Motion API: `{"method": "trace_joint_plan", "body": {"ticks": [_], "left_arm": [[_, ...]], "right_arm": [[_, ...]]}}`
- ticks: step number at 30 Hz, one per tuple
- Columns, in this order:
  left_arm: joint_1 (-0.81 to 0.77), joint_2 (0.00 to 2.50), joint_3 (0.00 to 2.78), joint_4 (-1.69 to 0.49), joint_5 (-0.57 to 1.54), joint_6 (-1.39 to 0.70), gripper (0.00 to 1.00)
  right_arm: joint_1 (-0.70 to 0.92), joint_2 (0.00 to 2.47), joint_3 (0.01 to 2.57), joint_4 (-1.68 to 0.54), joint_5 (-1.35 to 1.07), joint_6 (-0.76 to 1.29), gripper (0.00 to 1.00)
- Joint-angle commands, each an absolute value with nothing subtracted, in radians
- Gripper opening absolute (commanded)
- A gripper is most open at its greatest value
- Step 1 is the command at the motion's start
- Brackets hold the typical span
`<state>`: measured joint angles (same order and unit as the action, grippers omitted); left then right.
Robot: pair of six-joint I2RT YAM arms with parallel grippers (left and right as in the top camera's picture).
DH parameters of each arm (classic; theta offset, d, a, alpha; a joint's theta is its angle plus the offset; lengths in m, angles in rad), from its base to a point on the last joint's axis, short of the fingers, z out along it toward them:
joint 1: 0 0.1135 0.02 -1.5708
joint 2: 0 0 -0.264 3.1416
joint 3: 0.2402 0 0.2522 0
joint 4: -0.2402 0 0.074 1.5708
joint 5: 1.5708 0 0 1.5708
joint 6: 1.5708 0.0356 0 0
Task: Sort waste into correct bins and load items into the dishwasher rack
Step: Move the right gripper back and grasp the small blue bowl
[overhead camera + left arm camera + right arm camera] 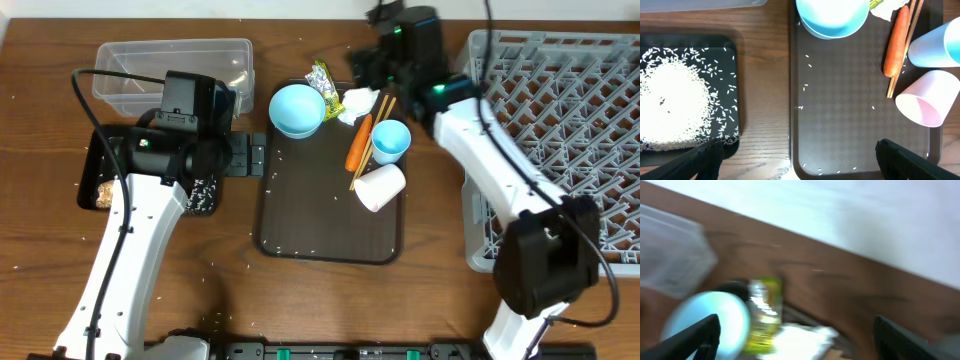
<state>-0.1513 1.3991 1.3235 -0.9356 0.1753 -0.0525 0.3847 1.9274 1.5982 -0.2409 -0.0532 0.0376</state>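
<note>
Brown serving tray (330, 215): near half bare but for rice grains (807, 87). Jaws wide on left hand (797, 152) and right hand (795, 330). Right wrist view smeared, wrapper (762, 317) barely legible.

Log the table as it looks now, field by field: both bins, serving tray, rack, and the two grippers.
black tray: holds a heap of rice
clear tub: far left, contents unclear
serving tray: blue dish, blue cup, pink cup on its side, carrot, chopsticks, wrapper, tissue, stray grains
rack: no dishes visible
left gripper: open, empty, over serving tray's left edge
right gripper: open, empty, near wrapper; view blurred
</note>
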Motion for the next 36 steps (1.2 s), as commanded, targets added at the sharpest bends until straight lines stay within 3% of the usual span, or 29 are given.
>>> {"method": "trace_joint_plan", "body": {"ticks": [1,7,14,28,32,34,36], "left_arm": [[-0.146,1.405,1.339,-0.939,0.163,-0.057,0.98],[-0.146,1.405,1.339,-0.938,0.163,-0.057,0.98],[-0.146,1.405,1.339,-0.939,0.163,-0.058,0.98],[-0.146,1.405,1.339,-0.938,0.163,-0.058,0.98],[-0.146,1.405,1.339,-0.939,0.163,-0.057,0.98],[-0.146,1.405,1.339,-0.938,0.163,-0.057,0.98],[-0.146,1.405,1.339,-0.939,0.163,-0.057,0.98]], "right_arm": [[0.412,2.001,1.61,-0.218,-0.189,0.211,0.86],[0.432,2.125,1.684,-0.221,-0.31,0.311,0.78],[0.466,2.284,1.822,-0.356,-0.316,0.322,0.75],[0.514,2.374,1.824,-0.423,-0.236,0.322,0.38],[0.514,2.374,1.824,-0.428,-0.237,0.322,0.37],[0.514,2.373,1.824,-0.43,-0.237,0.321,0.29],[0.514,2.373,1.825,-0.43,-0.237,0.322,0.11]]}}
